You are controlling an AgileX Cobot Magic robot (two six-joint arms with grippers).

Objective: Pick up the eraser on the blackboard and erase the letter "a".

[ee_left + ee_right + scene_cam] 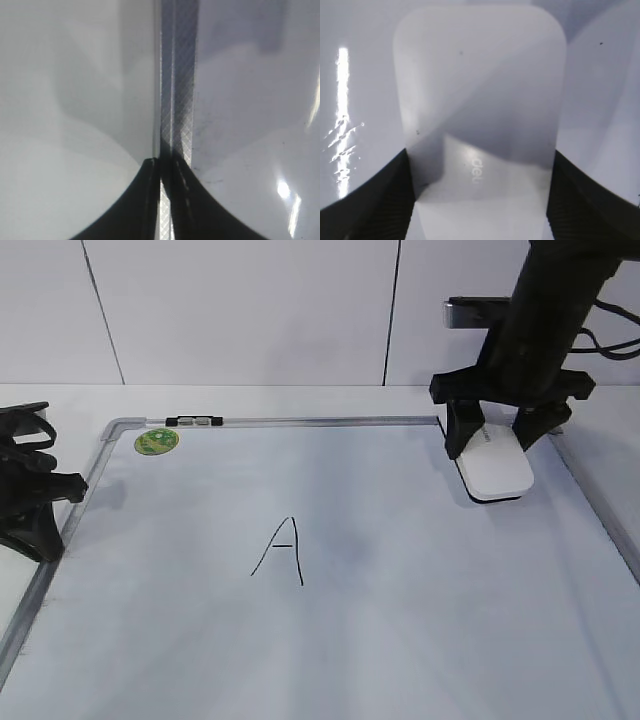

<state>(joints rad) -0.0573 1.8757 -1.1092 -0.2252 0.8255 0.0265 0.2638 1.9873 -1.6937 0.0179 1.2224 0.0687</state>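
Two arms | right gripper [497, 440] jaws straddling eraser [496, 469] across its width, gripping apparently, near blackboard [400, 640] top-right corner | left gripper [40, 502] jaws closed, idling at blackboard's left frame

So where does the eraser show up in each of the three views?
Exterior view: the eraser lies at the blackboard's upper right corner, between the right gripper's fingers.
Left wrist view: not in it; only the board's frame and the shut left gripper show.
Right wrist view: the eraser fills the centre, a dark finger on each side.
Shared landmark: the white board surface.
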